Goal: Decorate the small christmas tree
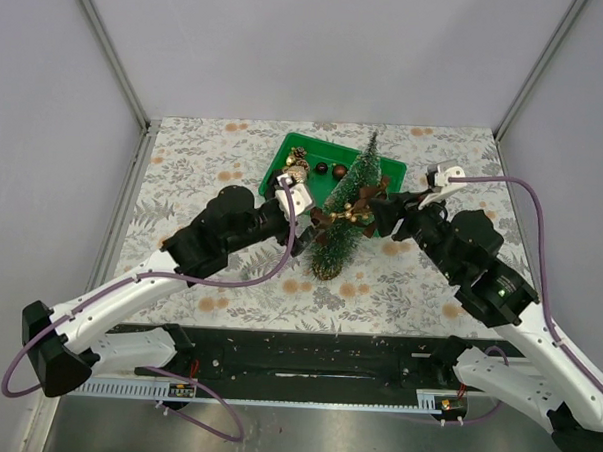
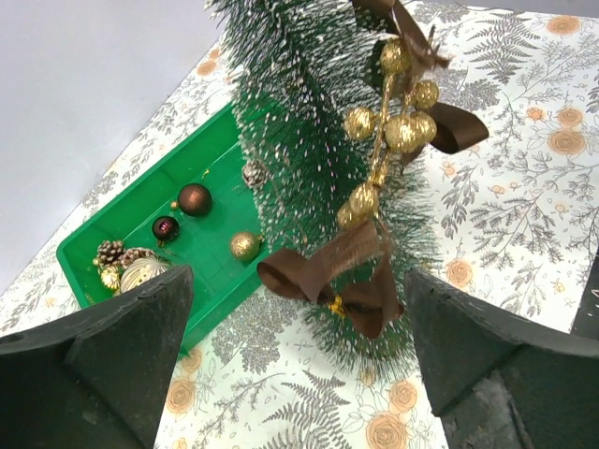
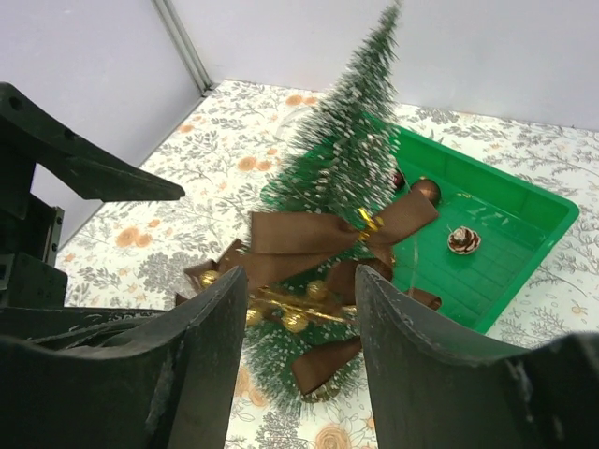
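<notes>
We see the small christmas tree (image 1: 357, 180) standing on its round base on the patterned surface (image 1: 209, 167), just in front of the green tray (image 1: 288, 151). Its long axis is upright and its tip points up. A brown ribbon (image 1: 340, 217) strung with gold beads hangs across its lower branches. The left claw (image 2: 295, 281) gapes wide beside the tree, gripping nothing. The right claw (image 3: 299, 281) is partly open on the other side, also empty.
</notes>
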Robot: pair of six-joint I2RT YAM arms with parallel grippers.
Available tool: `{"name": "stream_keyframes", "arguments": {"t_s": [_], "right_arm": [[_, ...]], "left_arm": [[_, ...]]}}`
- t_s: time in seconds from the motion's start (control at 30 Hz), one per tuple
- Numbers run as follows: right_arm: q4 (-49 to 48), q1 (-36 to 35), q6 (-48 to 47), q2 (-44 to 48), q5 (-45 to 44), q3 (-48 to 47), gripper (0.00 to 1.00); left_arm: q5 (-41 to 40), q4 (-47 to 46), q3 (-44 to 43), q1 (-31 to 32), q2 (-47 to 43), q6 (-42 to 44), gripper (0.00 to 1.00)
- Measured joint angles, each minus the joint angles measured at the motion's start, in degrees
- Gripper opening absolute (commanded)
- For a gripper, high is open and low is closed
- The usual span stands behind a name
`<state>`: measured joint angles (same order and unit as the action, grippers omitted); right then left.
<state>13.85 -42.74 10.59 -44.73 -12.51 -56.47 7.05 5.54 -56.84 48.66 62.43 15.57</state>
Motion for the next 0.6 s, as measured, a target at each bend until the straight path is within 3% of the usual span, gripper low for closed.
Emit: {"name": "stream_keyframes", "arguments": {"t_s": [0.33, 0.6], "right_arm": [[3.3, 0.0, 0.2, -0.1, 1.5, -6.9, 0.61], [5.9, 0.0, 0.9, 3.1, -2.2, -9.6, 0.61]], "left_arm": [[-0.5, 5.2, -2.8, -1.9, -2.2, -1.7, 0.99], [-3.5, 12.9, -13.2, -6.2, -1.7, -6.3, 0.99]]}}
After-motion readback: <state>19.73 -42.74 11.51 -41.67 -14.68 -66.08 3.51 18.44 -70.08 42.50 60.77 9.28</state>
